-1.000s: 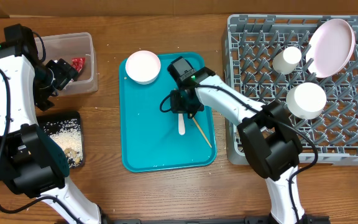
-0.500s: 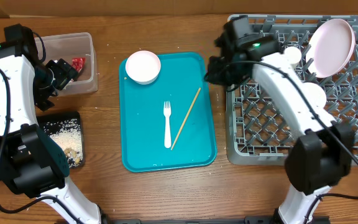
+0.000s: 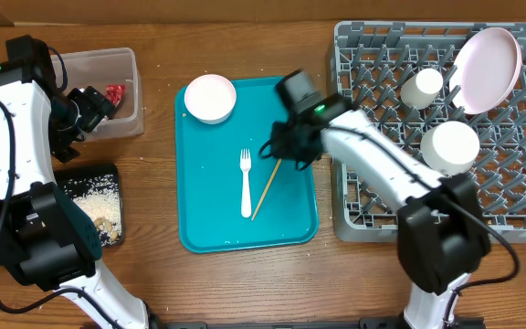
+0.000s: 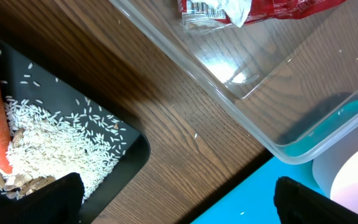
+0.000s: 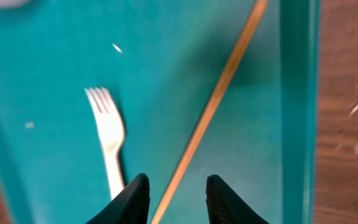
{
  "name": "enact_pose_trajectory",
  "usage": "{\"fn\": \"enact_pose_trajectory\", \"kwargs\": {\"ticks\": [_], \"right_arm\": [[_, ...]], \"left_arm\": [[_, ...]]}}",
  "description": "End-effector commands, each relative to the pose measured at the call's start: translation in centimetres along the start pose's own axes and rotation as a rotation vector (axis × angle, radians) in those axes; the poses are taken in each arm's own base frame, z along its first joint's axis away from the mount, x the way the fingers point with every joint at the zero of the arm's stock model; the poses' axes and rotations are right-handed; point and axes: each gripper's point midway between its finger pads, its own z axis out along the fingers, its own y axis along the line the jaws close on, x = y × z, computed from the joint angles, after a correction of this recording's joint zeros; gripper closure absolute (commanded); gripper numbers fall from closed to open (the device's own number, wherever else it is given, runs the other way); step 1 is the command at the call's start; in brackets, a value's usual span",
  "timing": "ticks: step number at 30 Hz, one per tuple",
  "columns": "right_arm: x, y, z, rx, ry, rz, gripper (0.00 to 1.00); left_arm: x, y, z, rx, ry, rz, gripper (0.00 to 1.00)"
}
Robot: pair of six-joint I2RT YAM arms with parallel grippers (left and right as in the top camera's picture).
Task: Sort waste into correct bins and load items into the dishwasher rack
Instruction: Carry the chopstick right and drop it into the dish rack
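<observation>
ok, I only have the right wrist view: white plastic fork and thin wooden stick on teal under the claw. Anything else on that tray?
Observer: Yes. A small white bowl sits in the far left corner of the teal serving tray.
Operator: What's in the rack?
Observer: The grey plastic dishwasher rack holds a large round pink plate leaning on edge, a white cup and a second small white bowl.
Operator: Left arm?
Observer: The left claw is open and empty by the clear rectangular plastic tub, which has a shiny red wrapper in it.
</observation>
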Motion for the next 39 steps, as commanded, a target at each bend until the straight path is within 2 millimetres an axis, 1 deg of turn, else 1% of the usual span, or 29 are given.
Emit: {"fn": "enact_pose_trajectory", "kwargs": {"ticks": [1,4,8,13,16,17,18,20,23,24,27,28,29,31,33,35,37,38,39], "right_arm": [[0.5,-1.4,2.7,0.153,-0.051,0.102,0.67],[1.2,-1.8,4.7,0.204,-0.046,0.114,0.67],[2.1,-2.9,7.0,0.253,-0.008,0.137,0.67],[2.6,-3.7,8.6,0.281,0.020,0.139,0.68],[2.8,-3.7,9.2,0.281,0.031,0.139,0.89],[2.9,-3.8,9.4,0.283,0.033,0.138,0.94],[3.0,-3.8,9.5,0.285,0.036,0.137,0.96],[3.0,-3.8,9.5,0.286,0.037,0.137,0.96],[2.6,-3.3,8.7,0.268,0.042,0.127,0.96],[2.2,-2.7,8.1,0.243,0.047,0.111,0.96],[0.4,-1.1,5.4,0.146,0.039,0.050,0.96],[-1.1,-0.3,3.2,0.081,0.019,-0.001,0.96],[-2.2,0.0,1.5,0.045,-0.002,-0.033,0.96],[-4.3,-0.2,-2.0,0.009,-0.054,-0.054,0.96],[-6.5,-1.2,-6.0,-0.011,-0.122,-0.059,0.96],[-8.9,-3.0,-10.3,-0.024,-0.207,-0.076,0.96],[-10.9,-4.8,-13.6,-0.031,-0.279,-0.107,0.96],[-11.7,-5.8,-15.1,-0.037,-0.311,-0.119,0.96],[-12.4,-6.5,-16.1,-0.046,-0.334,-0.137,0.96]], "left_arm": [[0.1,-0.2,-0.3,0.010,-0.001,-0.017,0.00],[0.1,-0.2,-0.3,0.010,-0.001,-0.017,0.00],[0.1,-0.2,-0.3,0.010,-0.001,-0.017,0.00],[0.1,-0.2,-0.3,0.010,-0.001,-0.017,0.00],[0.1,-0.2,-0.3,0.010,-0.001,-0.017,0.00],[0.1,-0.2,-0.3,0.010,-0.001,-0.017,0.00],[0.1,-0.2,-0.3,0.010,-0.001,-0.017,0.00],[0.1,-0.2,-0.3,0.010,-0.001,-0.017,0.00],[0.1,-0.2,-0.3,0.010,-0.001,-0.017,0.00],[0.1,-0.2,-0.3,0.010,-0.001,-0.017,0.00],[0.1,-0.2,-0.3,0.010,-0.001,-0.017,0.00],[0.1,-0.2,-0.3,0.010,-0.001,-0.017,0.00],[0.1,-0.2,-0.3,0.010,-0.001,-0.017,0.00],[0.1,-0.2,-0.3,0.010,-0.001,-0.017,0.00],[0.1,-0.2,-0.3,0.010,-0.001,-0.017,0.00],[0.1,-0.2,-0.3,0.010,-0.001,-0.017,0.00],[0.1,-0.2,-0.3,0.010,-0.001,-0.017,0.00],[0.1,-0.2,-0.3,0.010,-0.001,-0.017,0.00],[0.1,-0.2,-0.3,0.010,-0.001,-0.017,0.00]]}}
